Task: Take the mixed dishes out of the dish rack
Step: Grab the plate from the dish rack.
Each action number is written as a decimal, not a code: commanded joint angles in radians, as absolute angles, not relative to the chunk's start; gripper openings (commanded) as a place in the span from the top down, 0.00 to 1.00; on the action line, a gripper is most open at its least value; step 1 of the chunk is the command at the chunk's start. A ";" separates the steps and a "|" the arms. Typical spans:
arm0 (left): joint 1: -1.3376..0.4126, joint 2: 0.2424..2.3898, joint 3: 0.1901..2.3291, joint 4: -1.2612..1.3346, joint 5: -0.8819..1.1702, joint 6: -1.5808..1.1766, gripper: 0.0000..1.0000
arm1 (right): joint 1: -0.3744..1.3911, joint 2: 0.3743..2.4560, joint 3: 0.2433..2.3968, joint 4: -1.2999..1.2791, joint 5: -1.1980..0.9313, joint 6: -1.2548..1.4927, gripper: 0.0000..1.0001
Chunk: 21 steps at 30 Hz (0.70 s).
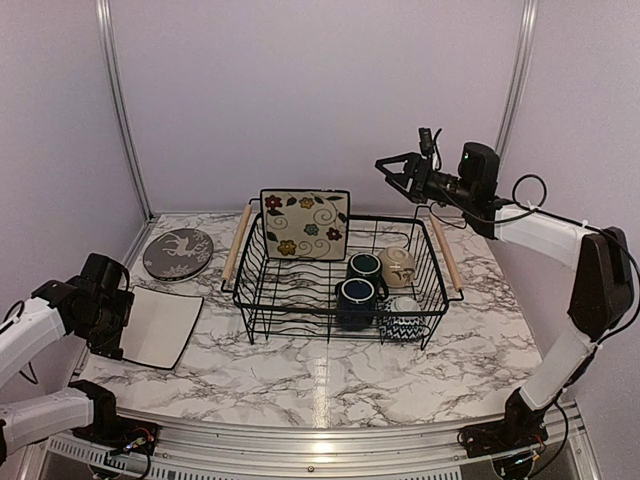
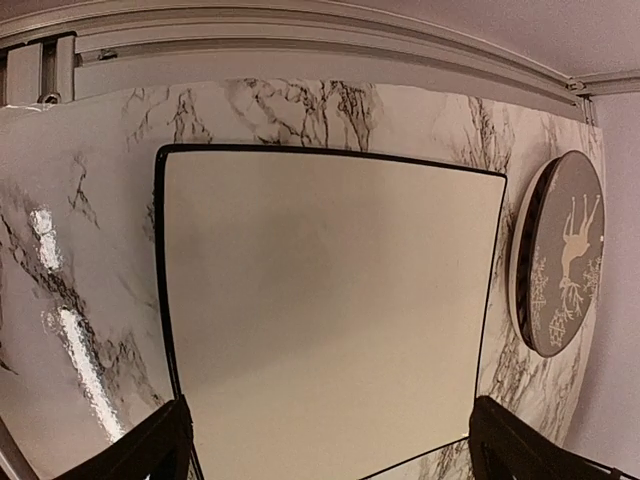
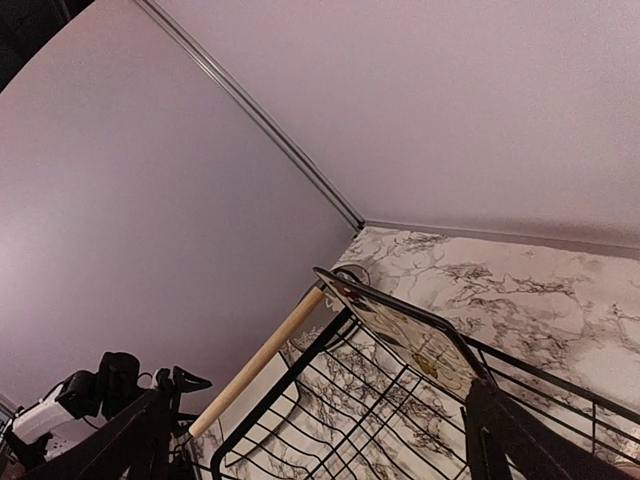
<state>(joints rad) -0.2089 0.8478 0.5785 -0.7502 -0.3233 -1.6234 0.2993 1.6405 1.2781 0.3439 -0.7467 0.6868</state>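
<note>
The dish rack stands mid-table. A square floral plate leans upright at its back left. Two dark blue mugs, a beige bowl and a chevron bowl sit at its right. On the table to the left lie a plain-faced square cream plate and the grey deer plate. My left gripper is open above that square plate's left edge. My right gripper hangs open high over the rack's back right, empty.
The rack's left wooden handle and floral plate show below the right gripper. The deer plate lies just behind the square plate. Side walls and metal frame posts close in the table; the table's front rail is near.
</note>
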 commanded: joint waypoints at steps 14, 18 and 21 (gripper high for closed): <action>-0.209 0.785 0.877 -0.645 -0.462 -1.114 0.01 | 0.330 1.730 1.554 -0.058 -0.616 0.390 0.01; -0.209 0.764 0.880 -0.494 -0.356 -0.910 0.01 | 0.348 1.762 1.626 -0.123 -0.586 0.347 0.02; -0.209 0.750 0.876 -0.417 -0.256 -0.806 0.01 | 0.369 1.781 1.662 -0.154 -0.558 0.313 0.02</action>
